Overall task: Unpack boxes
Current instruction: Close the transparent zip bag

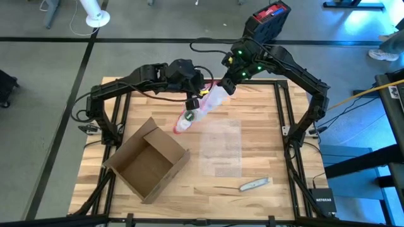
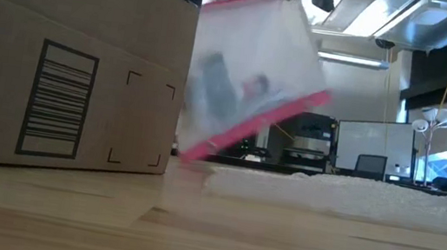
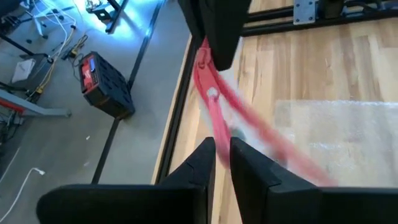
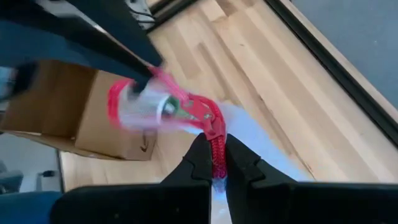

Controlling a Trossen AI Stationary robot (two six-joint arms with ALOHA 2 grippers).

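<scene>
The black device point(image 1: 323, 203) at the table's corner reads NETGEAR; the box point(image 2: 66, 59) bears a barcode.

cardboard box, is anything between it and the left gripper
Yes. The clear pouch with the red edge hangs between the left gripper and the cardboard box, with the right gripper pinching its top edge.

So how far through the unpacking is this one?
Well along, it seems. The cardboard box sits open on the table and shows nothing inside from above; a sheet of bubble wrap and a box cutter already lie on the wood. In hand: the clear pouch, lifted between both arms, the right hand shut on its red zipper edge, the left hand at that edge too. Left: setting the pouch down.
</scene>
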